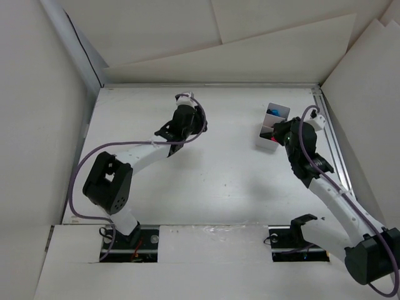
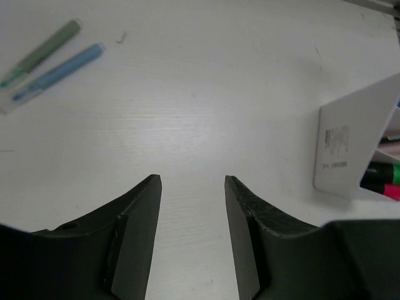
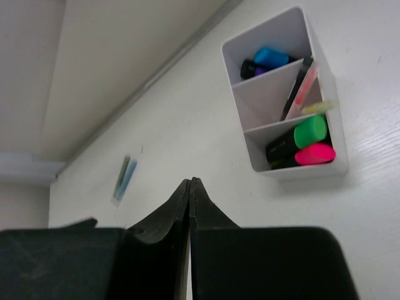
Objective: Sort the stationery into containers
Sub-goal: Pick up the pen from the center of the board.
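The container (image 3: 284, 100) is a pale box with three compartments, standing at the back right of the table (image 1: 273, 119). One end compartment holds a blue-capped highlighter (image 3: 272, 56). The middle one holds thin pens (image 3: 300, 87). The other end holds a green highlighter (image 3: 310, 131) and a pink highlighter (image 3: 314, 154). Two thin pens, one green (image 2: 44, 53) and one blue (image 2: 59, 72), lie side by side on the table. My left gripper (image 2: 192, 181) is open and empty over bare table. My right gripper (image 3: 190, 181) is shut and empty, just short of the container.
In the top view the left gripper (image 1: 181, 128) hovers at mid-table and the right gripper (image 1: 277, 133) is beside the container. White walls enclose the table. A metal rail (image 1: 331, 144) runs along the right edge. The container's side (image 2: 347, 144) shows at the right of the left wrist view.
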`<state>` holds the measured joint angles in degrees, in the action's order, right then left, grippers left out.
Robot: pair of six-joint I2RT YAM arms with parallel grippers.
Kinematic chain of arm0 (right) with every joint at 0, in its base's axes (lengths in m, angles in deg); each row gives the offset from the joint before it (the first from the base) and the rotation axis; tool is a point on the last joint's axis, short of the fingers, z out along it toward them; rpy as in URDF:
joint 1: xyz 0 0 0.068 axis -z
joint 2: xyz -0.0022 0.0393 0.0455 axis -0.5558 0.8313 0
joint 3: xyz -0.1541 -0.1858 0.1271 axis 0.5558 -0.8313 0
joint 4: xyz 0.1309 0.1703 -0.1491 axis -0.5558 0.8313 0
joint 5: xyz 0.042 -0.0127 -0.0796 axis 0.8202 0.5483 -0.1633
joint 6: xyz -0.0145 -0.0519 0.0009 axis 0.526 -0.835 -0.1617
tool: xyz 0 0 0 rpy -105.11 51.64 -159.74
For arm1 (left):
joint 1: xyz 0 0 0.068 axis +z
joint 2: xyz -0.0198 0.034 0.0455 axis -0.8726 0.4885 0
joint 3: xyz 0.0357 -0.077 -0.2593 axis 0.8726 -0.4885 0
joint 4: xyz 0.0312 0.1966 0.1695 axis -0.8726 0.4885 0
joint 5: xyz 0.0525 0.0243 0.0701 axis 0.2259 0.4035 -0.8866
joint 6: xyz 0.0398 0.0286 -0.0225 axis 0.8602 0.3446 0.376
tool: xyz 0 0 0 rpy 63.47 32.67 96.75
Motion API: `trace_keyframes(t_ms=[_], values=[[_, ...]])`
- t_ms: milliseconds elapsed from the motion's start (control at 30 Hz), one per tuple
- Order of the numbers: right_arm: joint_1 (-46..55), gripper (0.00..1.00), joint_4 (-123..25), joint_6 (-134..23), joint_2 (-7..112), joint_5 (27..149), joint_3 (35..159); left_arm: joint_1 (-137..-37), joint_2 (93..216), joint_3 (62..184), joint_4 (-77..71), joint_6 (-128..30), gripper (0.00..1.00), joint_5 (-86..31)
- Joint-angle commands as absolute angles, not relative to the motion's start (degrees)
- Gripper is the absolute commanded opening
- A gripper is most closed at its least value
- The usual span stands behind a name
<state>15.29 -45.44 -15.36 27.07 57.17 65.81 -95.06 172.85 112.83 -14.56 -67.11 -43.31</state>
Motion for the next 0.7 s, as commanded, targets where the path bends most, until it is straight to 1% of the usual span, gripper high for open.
trace_keyframes(t_ms=[0,133,200,267,467,667], values=[[14.5,0.05,-46.2,-14.9,26.1,62.8,65.2,-90.9,175.4,118.1,-8.4,-64.4,0.42,-49.9],[14.5,0.13,-45.5,-15.6,24.7,65.8,65.2,-85.8,180.2,122.7,-4.4,-60.2,0.41,-46.5],[14.5,0.13,-45.5,-15.6,24.1,66.8,65.2,-84.5,183.4,126.3,-3.6,-56.2,0.41,-46.5],[14.5,0.13,-45.5,-16.2,23.6,67.9,65.2,-84.5,185.5,129.1,-0.7,-54.3,0.41,-49.4],[14.5,0.14,-45.5,-16.7,24.2,70.5,65.7,-83.9,193.0,139.0,3.7,-46.0,0.41,-49.9],[14.5,0.14,-45.5,-16.7,24.8,71.7,66.2,-80.9,196.7,145.2,7.4,-38.6,0.41,-45.0]])
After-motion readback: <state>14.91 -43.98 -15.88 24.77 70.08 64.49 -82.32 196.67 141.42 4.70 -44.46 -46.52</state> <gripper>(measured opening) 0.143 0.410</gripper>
